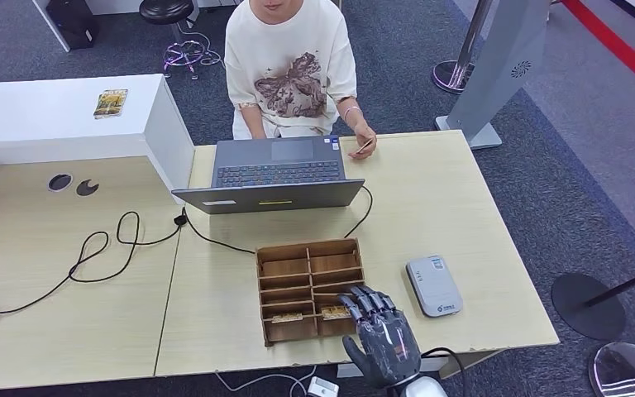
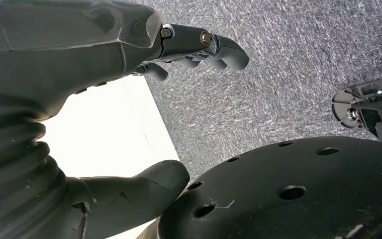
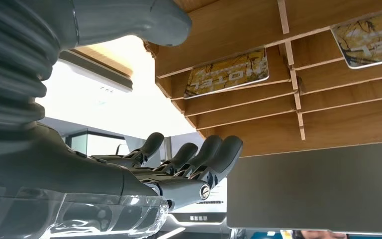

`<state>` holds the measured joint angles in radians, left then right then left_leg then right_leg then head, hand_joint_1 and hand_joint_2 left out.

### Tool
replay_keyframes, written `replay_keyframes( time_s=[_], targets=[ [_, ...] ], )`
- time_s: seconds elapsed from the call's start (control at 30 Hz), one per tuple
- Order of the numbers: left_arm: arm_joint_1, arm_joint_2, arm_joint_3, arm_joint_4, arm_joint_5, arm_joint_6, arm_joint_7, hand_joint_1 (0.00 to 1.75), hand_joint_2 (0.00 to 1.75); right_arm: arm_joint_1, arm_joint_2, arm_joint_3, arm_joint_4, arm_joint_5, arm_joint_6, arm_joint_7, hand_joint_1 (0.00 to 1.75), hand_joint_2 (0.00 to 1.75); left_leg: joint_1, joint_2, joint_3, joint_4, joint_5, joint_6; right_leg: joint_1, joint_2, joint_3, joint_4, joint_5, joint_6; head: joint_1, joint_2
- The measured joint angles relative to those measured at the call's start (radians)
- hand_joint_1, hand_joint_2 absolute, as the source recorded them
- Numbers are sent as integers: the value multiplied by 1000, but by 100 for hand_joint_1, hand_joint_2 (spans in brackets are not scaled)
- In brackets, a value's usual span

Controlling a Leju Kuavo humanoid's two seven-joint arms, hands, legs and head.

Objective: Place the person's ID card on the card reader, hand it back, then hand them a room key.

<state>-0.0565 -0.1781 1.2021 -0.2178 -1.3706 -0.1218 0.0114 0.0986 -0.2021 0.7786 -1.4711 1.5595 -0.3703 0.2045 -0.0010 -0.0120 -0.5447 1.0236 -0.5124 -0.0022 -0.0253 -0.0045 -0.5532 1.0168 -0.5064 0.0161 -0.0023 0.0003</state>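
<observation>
The right hand (image 1: 383, 335) is being held at the near edge of the worktop (image 1: 430, 223), fingers spread and extended over the front right corner of the wooden card tray (image 1: 310, 289), with nothing grasped. The ID card (image 1: 364, 146) is being pinched in the person's hand (image 1: 362, 144) at the far side of the worktop, beside the laptop (image 1: 274, 175), well apart from the robot. The card reader (image 1: 433, 285) is lying just right of the tray. Room key cards (image 3: 227, 72) are resting in the tray's nearest slots. The left hand (image 2: 129, 114) is hanging beside the body, loosely curled and holding nothing. For the step in hand, a reach past the laptop's right side is judged best, with the tray cleared and the card taken by its free edge.
</observation>
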Motion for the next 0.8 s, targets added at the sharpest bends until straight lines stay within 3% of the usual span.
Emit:
replay_keyframes(
  time_s=[0.13,0.43,0.53,0.67,0.73,0.8],
  targets=[
    [0,0,0,0,0,-2,0,0,175,-5,4,1,12,7,1,7,60,175,0,0,0,0,0,0,0,0,0,0,0,0,0,0],
    [0,1,0,0,-2,-4,-3,0,175,-50,4,62,36,11,8,96,79,175,0,0,0,0,0,0,0,0,0,0,0,0,0,0],
    [0,2,0,0,-2,-4,-4,0,175,-63,4,81,42,11,11,111,90,175,0,0,0,0,0,0,0,0,0,0,0,0,0,0],
    [0,2,0,0,-2,-5,-5,0,175,-72,3,97,46,11,12,120,125,175,0,0,0,0,0,0,0,0,0,0,0,0,0,0],
    [0,2,0,0,-2,-5,-5,0,175,-76,2,101,46,11,12,120,130,175,0,0,0,0,0,0,0,0,0,0,0,0,0,0],
    [0,2,0,0,-2,-5,-5,0,175,-79,1,106,46,11,11,121,123,175,0,0,0,0,0,0,0,0,0,0,0,0,0,0]
  ],
)
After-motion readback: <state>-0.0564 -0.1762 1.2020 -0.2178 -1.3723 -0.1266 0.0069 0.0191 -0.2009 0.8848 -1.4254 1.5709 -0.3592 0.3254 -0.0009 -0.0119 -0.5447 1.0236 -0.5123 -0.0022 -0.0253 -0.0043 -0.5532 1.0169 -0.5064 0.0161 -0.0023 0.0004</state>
